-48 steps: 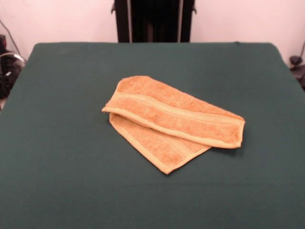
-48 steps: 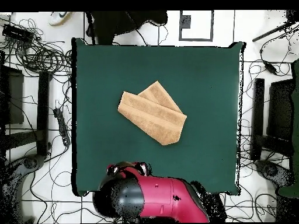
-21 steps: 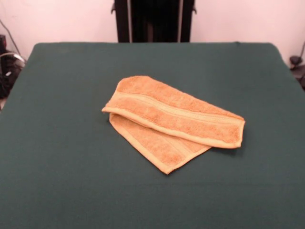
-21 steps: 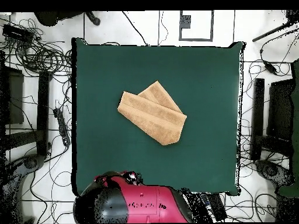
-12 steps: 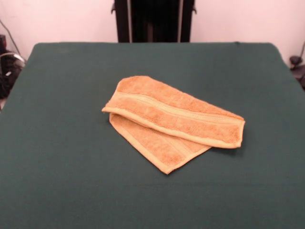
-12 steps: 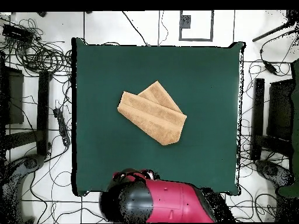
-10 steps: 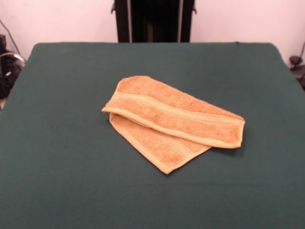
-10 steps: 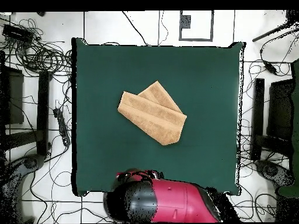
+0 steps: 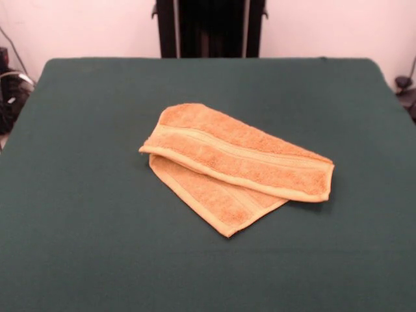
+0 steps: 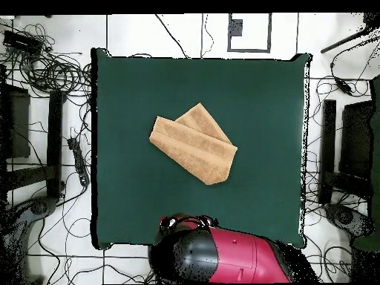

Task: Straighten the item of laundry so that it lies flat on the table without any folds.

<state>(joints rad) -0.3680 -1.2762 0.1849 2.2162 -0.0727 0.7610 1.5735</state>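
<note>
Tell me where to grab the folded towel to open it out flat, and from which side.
Probably the towel's upper layer, at its free hemmed end on the front view's right, coming from above. That layer lies doubled over the lower one, its rounded fold facing away from the camera, so lifting this end should peel it back over the table.

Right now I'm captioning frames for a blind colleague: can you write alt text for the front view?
An orange-tan towel lies folded over itself near the middle of a dark green table, its upper layer angled across a lower flap that points toward the camera. No gripper shows in this view.
</note>
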